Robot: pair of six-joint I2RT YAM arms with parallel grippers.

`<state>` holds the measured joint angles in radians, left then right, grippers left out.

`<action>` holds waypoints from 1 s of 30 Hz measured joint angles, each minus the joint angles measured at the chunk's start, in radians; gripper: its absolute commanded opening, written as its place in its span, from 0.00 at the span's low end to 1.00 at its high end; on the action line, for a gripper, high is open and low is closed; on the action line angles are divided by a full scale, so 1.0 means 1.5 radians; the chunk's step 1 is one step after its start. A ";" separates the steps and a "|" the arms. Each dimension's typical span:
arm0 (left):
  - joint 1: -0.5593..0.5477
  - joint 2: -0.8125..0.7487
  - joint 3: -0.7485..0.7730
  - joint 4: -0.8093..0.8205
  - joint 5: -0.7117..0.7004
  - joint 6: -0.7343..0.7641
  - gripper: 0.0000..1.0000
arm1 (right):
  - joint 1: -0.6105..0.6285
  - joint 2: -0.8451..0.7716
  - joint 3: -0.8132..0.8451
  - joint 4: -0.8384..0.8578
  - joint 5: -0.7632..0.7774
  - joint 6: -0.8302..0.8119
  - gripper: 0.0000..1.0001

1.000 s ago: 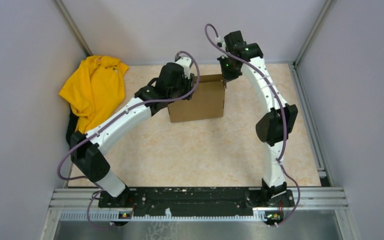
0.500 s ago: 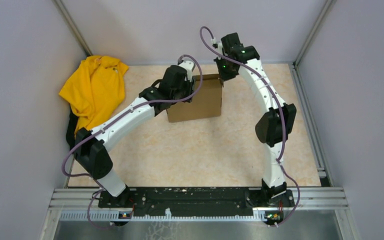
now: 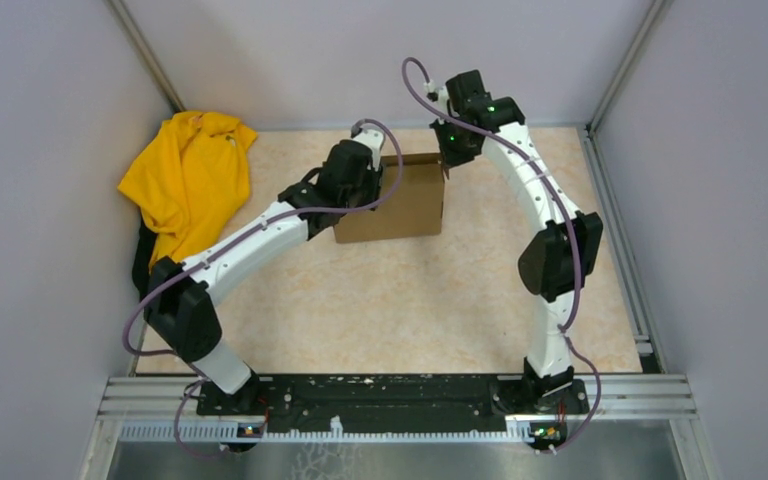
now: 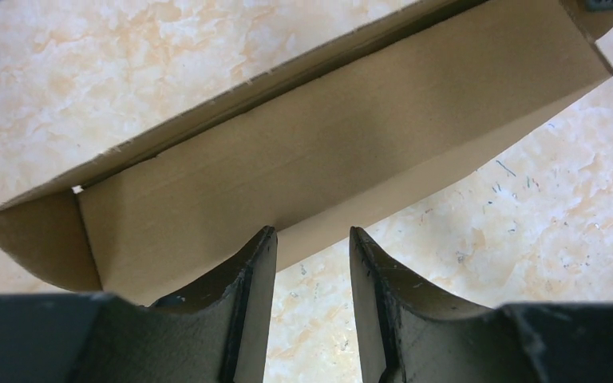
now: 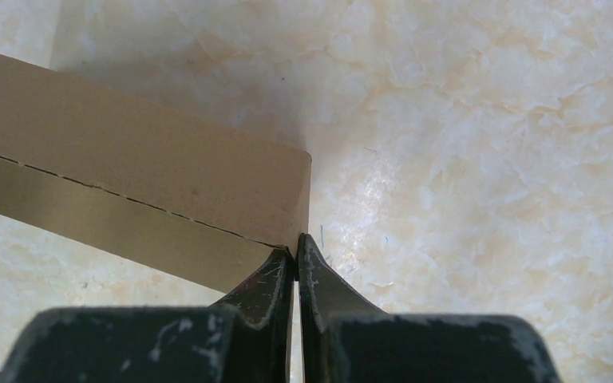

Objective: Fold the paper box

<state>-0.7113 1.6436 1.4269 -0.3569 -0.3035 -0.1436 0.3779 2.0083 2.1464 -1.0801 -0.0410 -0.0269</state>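
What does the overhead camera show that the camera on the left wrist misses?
Only overhead: the yellow cloth bunched in the far left corner, and the right gripper at the box's far right corner. Only the left wrist: the left gripper up close, fingers apart at the box's edge, and a curved side flap. Both: the brown paper box on the marbled table.

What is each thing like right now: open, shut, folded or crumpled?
paper box, partly folded, not closed up.
left gripper, open, fingertips at the box's edge.
right gripper, shut, tips at the box's corner.
yellow cloth, crumpled in a heap, far left.
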 measured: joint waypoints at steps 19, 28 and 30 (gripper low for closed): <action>0.000 -0.085 -0.102 0.094 -0.013 0.016 0.46 | 0.008 -0.034 -0.039 0.012 -0.006 -0.005 0.00; 0.000 -0.072 -0.113 0.094 -0.011 0.001 0.46 | 0.008 -0.034 -0.032 0.003 -0.007 -0.002 0.00; 0.000 -0.063 -0.115 0.095 -0.011 -0.005 0.46 | 0.008 -0.033 -0.019 -0.014 -0.008 0.001 0.00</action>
<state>-0.7116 1.5497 1.2541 -0.2138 -0.3206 -0.1505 0.3897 1.9583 2.1181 -1.1007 -0.0525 -0.0250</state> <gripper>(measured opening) 0.461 0.009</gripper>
